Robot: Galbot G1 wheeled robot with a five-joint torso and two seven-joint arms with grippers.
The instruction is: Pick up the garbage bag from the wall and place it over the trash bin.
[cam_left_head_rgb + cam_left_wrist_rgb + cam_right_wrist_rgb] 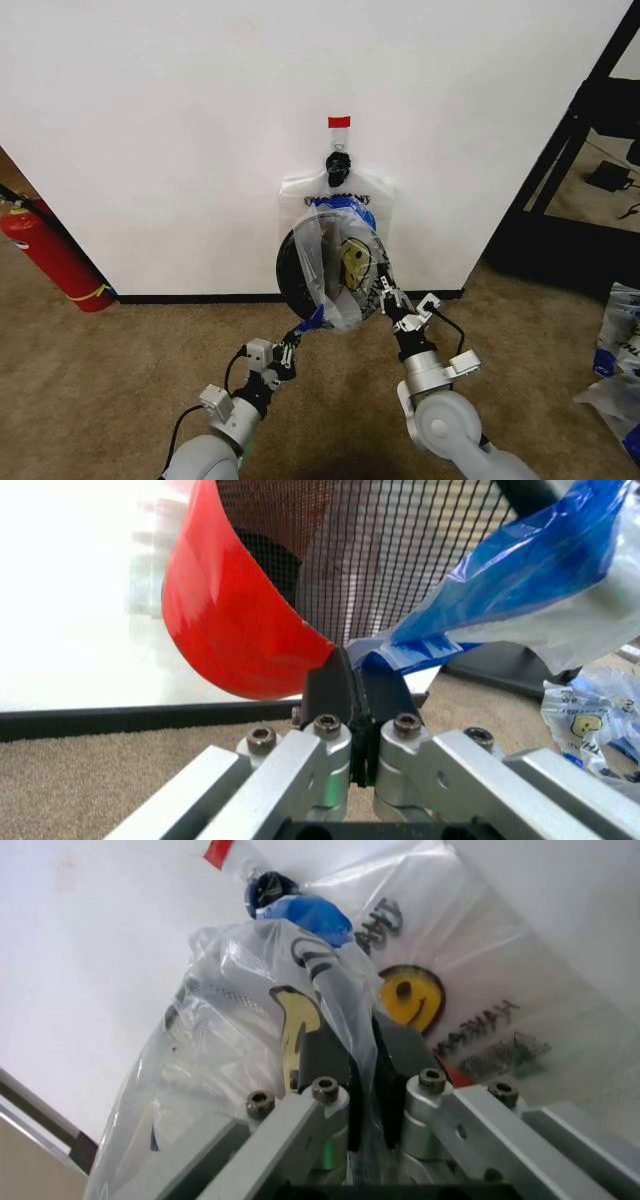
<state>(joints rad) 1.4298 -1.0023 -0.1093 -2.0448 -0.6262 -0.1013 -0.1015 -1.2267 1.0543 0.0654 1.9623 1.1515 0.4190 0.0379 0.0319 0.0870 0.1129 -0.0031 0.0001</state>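
Head view: garbage bag (335, 270) stretched upright

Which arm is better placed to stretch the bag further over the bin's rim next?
Probably right: the right claw pinches the garbage bag high beside the trash bin rim; the left claw grips its low blue corner.

The trash bin (300, 262) is up off the floor in front of the wall (200, 120), below the hook (338, 168), with the garbage bag (335, 270) over its mouth. The left gripper (291, 349) and right gripper (388, 297) flank the bag; a fire extinguisher (50, 255) stands far left.
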